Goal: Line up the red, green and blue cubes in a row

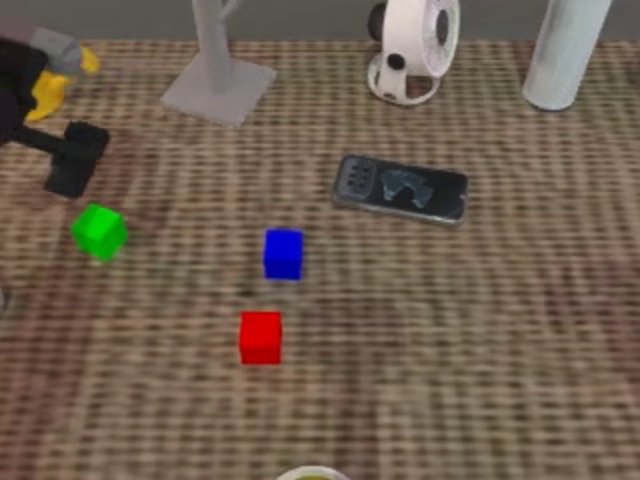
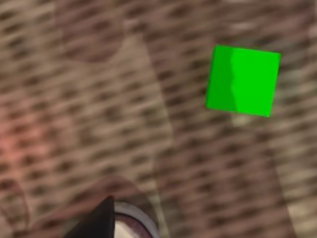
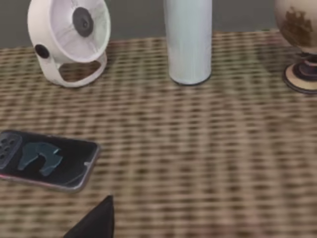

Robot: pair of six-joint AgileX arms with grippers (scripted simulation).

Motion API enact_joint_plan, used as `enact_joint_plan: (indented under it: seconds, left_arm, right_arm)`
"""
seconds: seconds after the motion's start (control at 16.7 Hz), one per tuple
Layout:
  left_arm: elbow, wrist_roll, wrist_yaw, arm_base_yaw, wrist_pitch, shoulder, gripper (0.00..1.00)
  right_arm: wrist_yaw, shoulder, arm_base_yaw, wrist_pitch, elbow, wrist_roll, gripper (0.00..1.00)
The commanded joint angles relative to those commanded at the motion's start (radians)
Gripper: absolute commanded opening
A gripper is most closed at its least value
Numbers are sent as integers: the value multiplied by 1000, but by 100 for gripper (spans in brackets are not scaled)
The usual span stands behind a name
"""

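While the blue cube (image 1: 283,253) and red cube (image 1: 261,337) sit mid-counter, the green cube (image 1: 99,231) lies far left, just below the left gripper (image 1: 72,165); I cannot tell its opening.

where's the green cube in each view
Top view: green cube at the table's left, just below the left gripper.
Left wrist view: it fills the upper right of the picture.
Right wrist view: not in it.
Shared landmark: the woven table surface under it.
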Motion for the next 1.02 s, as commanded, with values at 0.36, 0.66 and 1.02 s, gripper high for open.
enact_joint_plan:
  seconds: [0.36,0.66,1.02]
  left_arm:
    - [317,65,2,-16,-197,372,100]
    - [419,85,2,-20,-256,483,100]
    - [419,86,2,-15,-253,488,100]
  right_arm:
    - [-90,-391,-142,313,-436,-130,100]
    - [-131,-530,-185,427,-566,-162,100]
    - [-131,-530,-185,427,-566,-162,100]
